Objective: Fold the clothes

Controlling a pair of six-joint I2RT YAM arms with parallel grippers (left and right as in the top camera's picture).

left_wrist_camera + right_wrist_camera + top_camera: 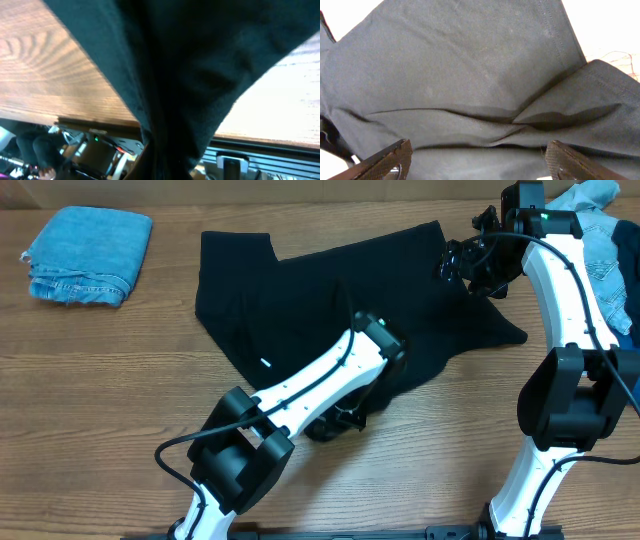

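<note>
Close against left wrist lens, saw black T-shirt (pixel 190 75) hanging, apparently pinched at near hem by clenched left gripper (pixel 335 423); found rest spread mid-table; noted right gripper (pixel 477 157) released above far-right edge; had bare table (pixel 90 380) leftward.

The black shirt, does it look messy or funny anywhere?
Yes. The black T-shirt lies askew and wrinkled, its near edge pinched by the left gripper. The folded denim looks tidy; the blue pile at the far right corner is jumbled.

Left claw (pixel 335 422) clamped shut, right claw (pixel 475 160) spread wide, both arms reaching forward
</note>
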